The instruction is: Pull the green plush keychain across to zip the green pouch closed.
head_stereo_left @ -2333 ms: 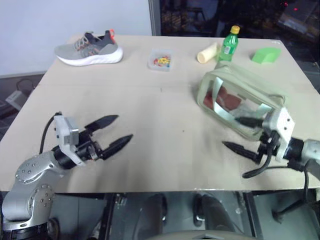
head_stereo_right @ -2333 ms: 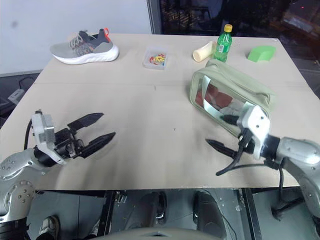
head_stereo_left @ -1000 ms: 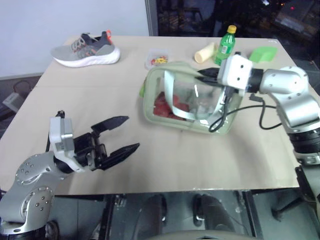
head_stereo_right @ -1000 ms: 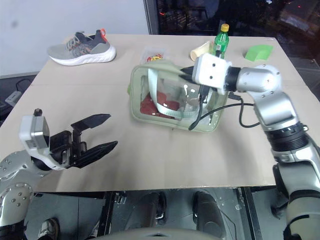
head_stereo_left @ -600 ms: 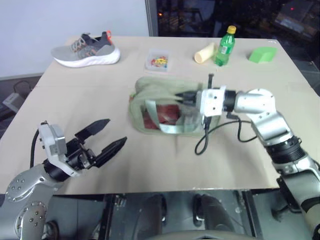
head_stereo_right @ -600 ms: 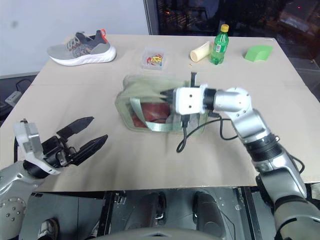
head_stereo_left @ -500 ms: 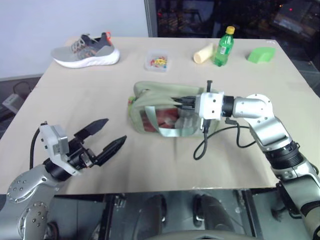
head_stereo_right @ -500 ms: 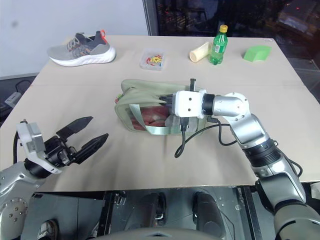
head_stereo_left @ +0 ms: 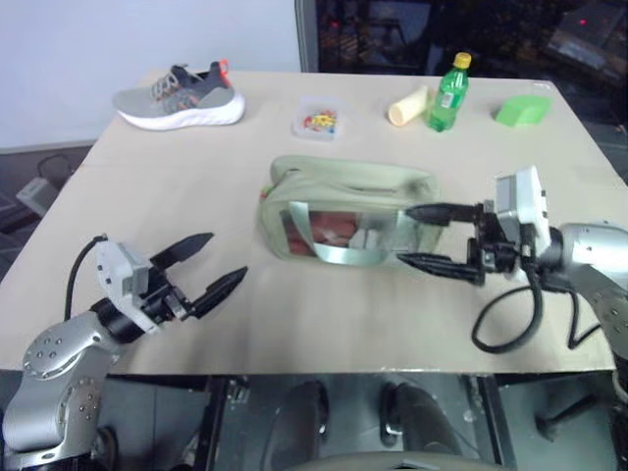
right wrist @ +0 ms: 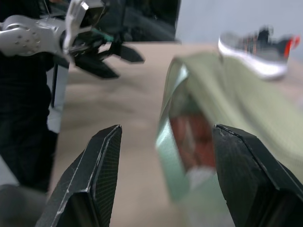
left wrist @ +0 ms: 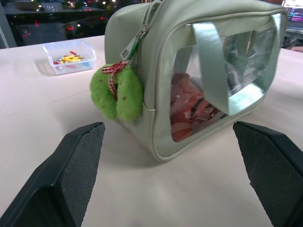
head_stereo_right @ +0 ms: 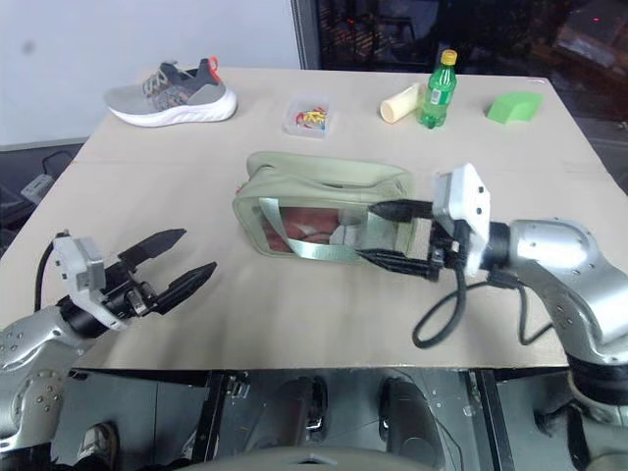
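The green pouch [head_stereo_left: 343,211] lies on its long side in the middle of the table, its clear window facing me, with red contents and a strap across the front. The green plush keychain [left wrist: 116,92] hangs from the zipper pull at the pouch's left end, tied with a red checked ribbon. My left gripper [head_stereo_left: 211,263] is open and points at that end from a short way off. My right gripper [head_stereo_left: 402,235] is open at the pouch's right end, one finger high and one low, with nothing held.
Along the far edge of the table stand a grey shoe [head_stereo_left: 177,96], a clear box of coloured bits [head_stereo_left: 317,120], a cream cylinder [head_stereo_left: 407,104], a green bottle [head_stereo_left: 448,93] and a bright green wedge block [head_stereo_left: 523,110]. The table's front edge runs just below both grippers.
My right gripper carried the pouch from the right to the table's middle, set it down, opened and drew back to the right. My left gripper drifted slightly left and stayed open.
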Robot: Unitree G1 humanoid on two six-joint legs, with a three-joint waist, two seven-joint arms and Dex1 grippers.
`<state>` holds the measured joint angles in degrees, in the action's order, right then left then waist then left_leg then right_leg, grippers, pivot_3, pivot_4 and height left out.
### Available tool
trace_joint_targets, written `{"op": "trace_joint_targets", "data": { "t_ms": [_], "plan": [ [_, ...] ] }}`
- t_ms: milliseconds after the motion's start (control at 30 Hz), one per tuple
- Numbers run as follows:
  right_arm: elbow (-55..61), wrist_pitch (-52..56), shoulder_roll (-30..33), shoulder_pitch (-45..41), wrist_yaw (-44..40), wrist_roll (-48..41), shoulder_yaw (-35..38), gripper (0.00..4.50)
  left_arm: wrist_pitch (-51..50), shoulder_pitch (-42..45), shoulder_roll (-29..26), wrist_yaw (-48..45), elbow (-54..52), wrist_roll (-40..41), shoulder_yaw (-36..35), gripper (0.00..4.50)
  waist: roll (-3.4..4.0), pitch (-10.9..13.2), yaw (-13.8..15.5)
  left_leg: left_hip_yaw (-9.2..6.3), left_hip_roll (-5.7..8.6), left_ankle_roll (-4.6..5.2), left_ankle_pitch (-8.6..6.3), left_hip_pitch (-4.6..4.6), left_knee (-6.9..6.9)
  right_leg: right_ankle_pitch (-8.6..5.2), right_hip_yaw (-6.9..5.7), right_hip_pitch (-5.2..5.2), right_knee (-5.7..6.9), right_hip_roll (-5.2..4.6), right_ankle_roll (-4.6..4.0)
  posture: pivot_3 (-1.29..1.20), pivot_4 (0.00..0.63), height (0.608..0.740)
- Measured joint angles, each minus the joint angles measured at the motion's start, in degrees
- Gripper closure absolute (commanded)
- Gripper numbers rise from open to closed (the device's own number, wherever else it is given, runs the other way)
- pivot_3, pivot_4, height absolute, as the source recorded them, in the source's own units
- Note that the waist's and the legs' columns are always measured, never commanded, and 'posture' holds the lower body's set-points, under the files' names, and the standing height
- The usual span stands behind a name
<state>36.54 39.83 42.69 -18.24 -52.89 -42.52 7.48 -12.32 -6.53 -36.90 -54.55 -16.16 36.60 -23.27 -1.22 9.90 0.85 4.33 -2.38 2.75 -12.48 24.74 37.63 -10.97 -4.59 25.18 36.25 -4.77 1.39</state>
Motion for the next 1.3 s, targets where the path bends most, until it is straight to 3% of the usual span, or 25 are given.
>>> {"op": "trace_joint_targets", "data": {
  "t_ms": [100, 233, 400, 533, 867, 1000, 1133, 1300],
  "plan": [
    [2.2, -0.2, 0.0, 3.2, 1.9, 0.8, -0.3, 0.03, 0.5, 3.4, -0.1, -0.2, 2.4, -2.1, 2.4, 0.00, 0.01, 0.0, 0.0, 0.01, 0.01, 0.04, 0.02, 0.00, 0.00, 0.00, 0.02, 0.01, 0.03, 0.03, 0.01, 0.00, 0.150, 0.740],
    [4.4, -2.4, -0.1, 4.6, 4.6, 4.8, -3.5, 0.03, 1.2, 8.5, -0.3, -0.4, 6.6, -5.2, 5.4, 0.00, 0.00, 0.0, -0.2, 0.06, 0.01, 0.20, 0.12, 0.02, 0.00, 0.00, 0.07, 0.03, 0.03, 0.06, 0.01, 0.00, 0.150, 0.740],
    [4.8, -5.1, -1.2, 2.4, 6.8, 9.0, -6.7, 0.03, 2.0, 9.0, -0.2, -1.4, 8.4, -6.1, 6.5, 0.00, 0.00, 0.0, -0.2, 0.05, 0.01, 0.20, 0.12, 0.02, 0.00, 0.00, 0.06, 0.03, 0.02, 0.06, 0.02, 0.00, 0.150, 0.740],
    [3.7, -5.7, -3.3, -8.3, 9.0, 13.0, -11.5, 0.03, 2.4, 8.4, 0.0, -2.7, 8.4, -5.9, 7.1, 0.00, 0.01, 0.0, -0.2, 0.03, -0.02, 0.19, 0.12, 0.01, 0.02, 0.00, 0.05, 0.04, 0.06, 0.06, 0.01, 0.00, 0.150, 0.740],
    [-7.3, -6.7, -6.0, -20.7, 7.8, 19.3, -19.3, 0.03, 1.4, 6.4, -0.8, -3.2, 7.3, -3.3, 4.5, 0.00, 0.01, 0.0, -0.1, 0.00, 0.02, 0.20, 0.12, 0.09, 0.02, 0.05, -0.01, 0.06, 0.03, 0.04, -0.07, 0.00, 0.150, 0.740],
    [-8.4, -6.3, -7.0, -20.9, 6.1, 18.7, -19.9, 0.03, 1.3, 5.1, -1.1, -3.4, 5.0, -2.4, 3.5, 0.00, 0.01, 0.0, -0.1, 0.01, 0.02, 0.20, 0.12, 0.09, 0.02, 0.08, -0.01, 0.05, 0.04, 0.04, -0.11, 0.00, 0.150, 0.740],
    [-4.4, -0.3, -6.3, -20.6, 3.9, 11.3, -18.5, 0.03, 1.0, 3.6, -1.1, -3.3, 3.5, -1.6, 3.3, 0.00, 0.01, 0.0, -0.1, -0.02, 0.00, 0.20, 0.12, 0.08, 0.02, 0.08, -0.03, 0.05, 0.04, 0.04, -0.11, 0.00, 0.150, 0.740],
    [-9.2, 1.3, -8.4, -24.2, 9.1, 15.7, -19.0, 0.03, 0.8, 4.0, -1.2, -2.7, 3.6, -1.7, 3.3, 0.00, 0.03, 0.0, -0.3, 0.02, -0.01, 0.18, 0.11, 0.04, 0.13, 0.03, -0.01, 0.06, 0.16, 0.04, -0.04, 0.00, 0.150, 0.740]
  ]
}}
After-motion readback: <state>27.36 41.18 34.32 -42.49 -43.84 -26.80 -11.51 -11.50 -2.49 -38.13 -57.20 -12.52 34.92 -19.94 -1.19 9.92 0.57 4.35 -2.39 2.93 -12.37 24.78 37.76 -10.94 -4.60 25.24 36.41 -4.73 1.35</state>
